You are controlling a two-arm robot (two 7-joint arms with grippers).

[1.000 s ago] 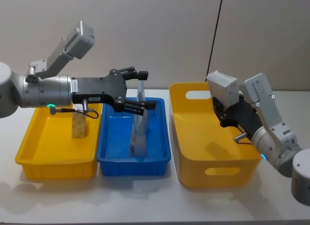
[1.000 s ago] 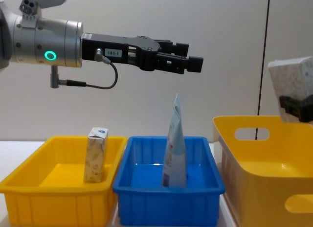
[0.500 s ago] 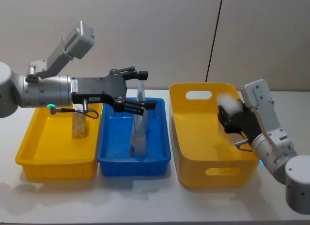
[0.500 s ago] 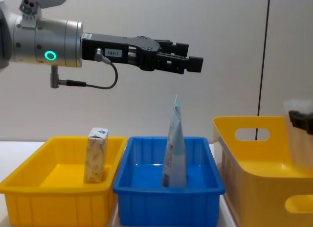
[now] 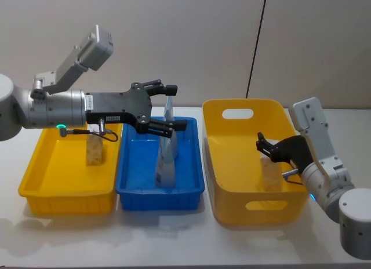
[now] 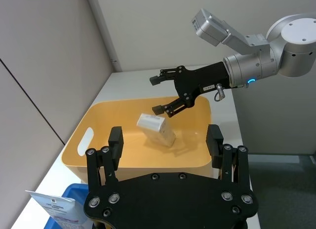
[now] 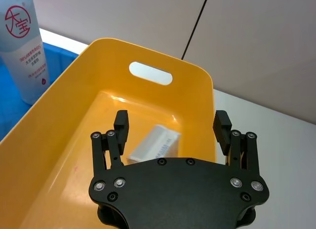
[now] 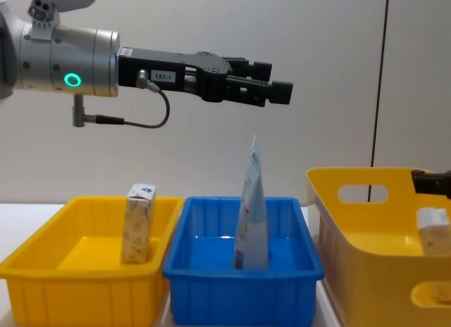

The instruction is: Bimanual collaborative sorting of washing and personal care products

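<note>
Grey-white and marbled, the box (image 6: 157, 129) is down inside the big yellow bin (image 5: 232, 206) at the right of the head view, and nothing holds it. It looks tilted, with one short end higher than the other, and its long axis runs slanted to the bin's walls. Whether it lies settled on the floor I cannot tell.

The right gripper (image 5: 261, 146) is the nearer one. It hangs over the bin's opening, about at rim height, right above the box. Its fingers (image 7: 121, 124) are spread wide with only air between them. So the box lies below the fingers and between them, touching neither. From this I judge that the drop is made and the next move is only to pull away. A straight lift should pass clear of the box, while a sideways pull could catch the bin's wall. The right arm comes in from the lower right corner of the head view, and its gripper points toward the middle of the frame.

The left gripper (image 5: 174, 106) is well apart, at centre-left of the head view. It is stretched out level above the blue bin (image 5: 159, 200), where the tubes (image 8: 251, 214) stand upright. Its fingers are also spread and carry nothing. The carton (image 8: 137, 225) stands upright in the low yellow bin (image 5: 64, 202) at the far left.
</note>
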